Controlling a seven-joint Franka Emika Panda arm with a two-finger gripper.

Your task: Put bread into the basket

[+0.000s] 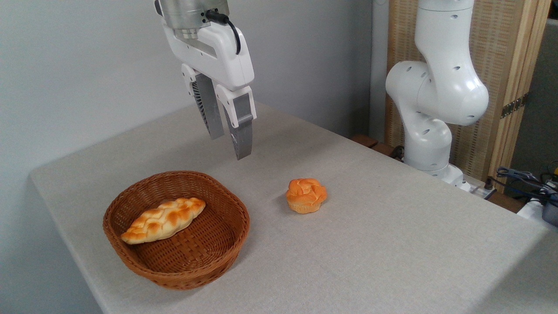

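Placing step looks finished: bread [163, 220] lying inside basket [226, 244] on its woven floor. Pincer [229, 146] released, empty, raised above desk [392, 244] (round bun [306, 195] untouched). Next: probably only retreating clear.

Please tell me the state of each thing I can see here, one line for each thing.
Bread: lying inside the basket, towards its left side, not held.
Basket: upright on the table, holding only the bread.
Bun: upright on the table, outside the basket, untouched.
Gripper: raised above the table behind the basket, jaws wide apart, empty.
Table: covered with grey cloth.
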